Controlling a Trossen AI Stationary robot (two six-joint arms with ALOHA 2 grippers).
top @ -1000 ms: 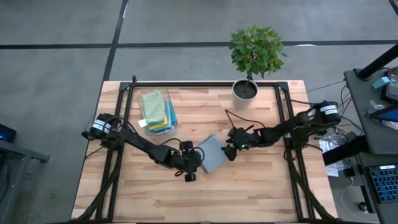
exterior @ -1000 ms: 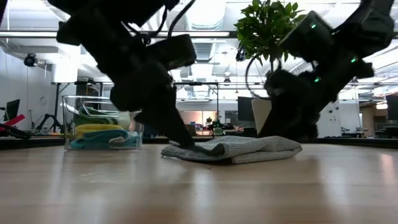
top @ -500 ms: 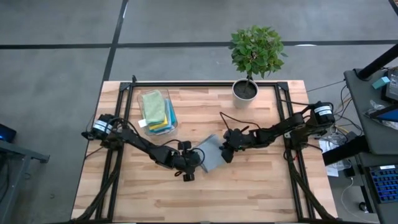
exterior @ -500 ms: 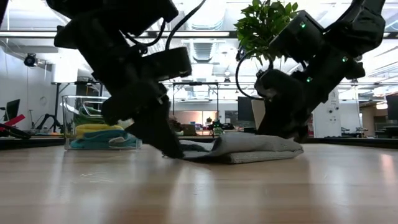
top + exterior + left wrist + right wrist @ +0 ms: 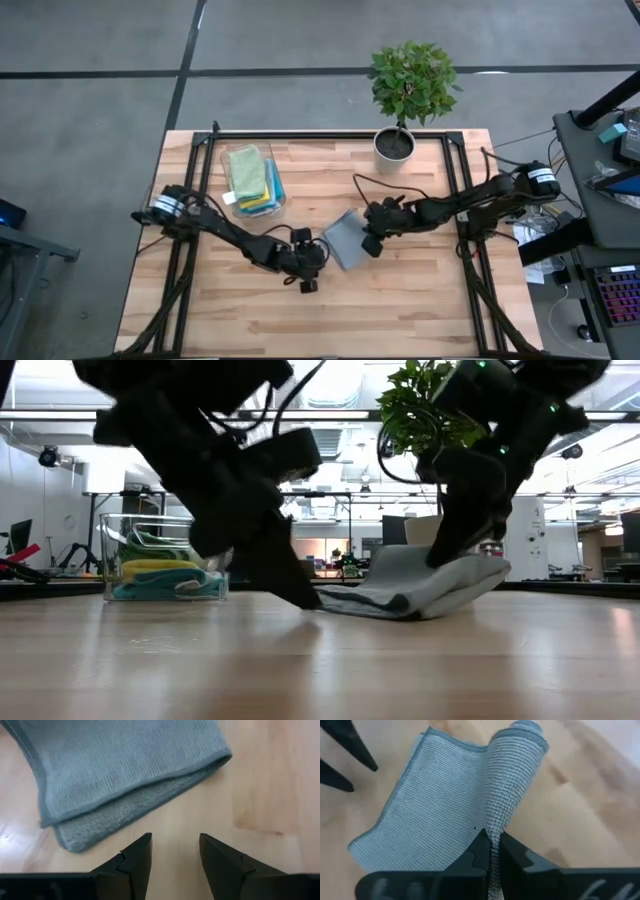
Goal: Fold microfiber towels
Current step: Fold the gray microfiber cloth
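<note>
step: I reckon I'm mid-fold on the soft grey square microfiber towel (image 5: 343,240). One edge is pinched and lifted, the second fold isn't laid down yet.

where the towel is: centre of the high view, on the light wooden slatted table (image 5: 400,310), between the two grippers. The other towels, a soft yellow, green and blue stack (image 5: 252,178), sit in the clear plastic bin (image 5: 226,186) toward the upper left.

right gripper (image 5: 489,851): jaws clamped tight on the towel's edge. In the right wrist view the cloth runs up between them and curls over. The low view shows that side raised off the wood.

left gripper (image 5: 175,851): jaws apart at a middling gap, holding nothing, parked just beside the towel's folded corner, on the lower-left side in the high view.

which way it points: already doubled into a strip, long axis running steeply in the high view, from upper left down to lower right. Lifted end is toward the right arm.

next move: my guess, carry the pinched edge across toward the left gripper's side and lay it flat so the edges line up. The left one probably needs to pin the near corner or the whole thing will slide.

background: potted green plant in a white pot (image 5: 405,95) at the top of the table, well apart.
</note>
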